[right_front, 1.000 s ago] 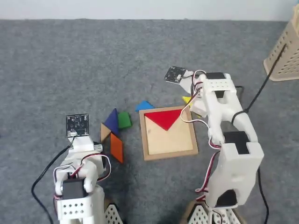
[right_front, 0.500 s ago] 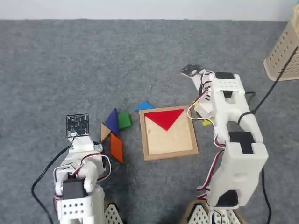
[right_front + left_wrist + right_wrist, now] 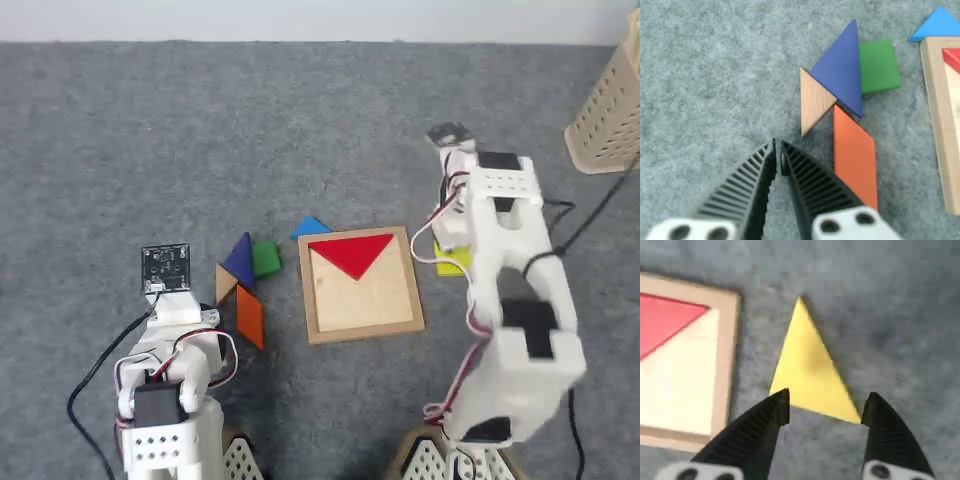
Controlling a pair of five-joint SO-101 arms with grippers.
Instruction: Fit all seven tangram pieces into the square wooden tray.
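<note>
Swinging right over the last second, my right pincer (image 3: pixel 826 397) has left the tray's far corner. It now hangs, jaws apart, above the yellow triangle (image 3: pixel 807 365), which lies on the bench (image 3: pixel 150 130) just right of the wooden tray (image 3: pixel 362 330). A pick looks next, though I can't judge its height. The high view hides most of that piece; the wrist view shows it whole. Only the red triangle (image 3: pixel 350 254) is seated. My left pincer (image 3: pixel 778 147) sits together, empty, beside the orange parallelogram (image 3: pixel 855 150).
</note>
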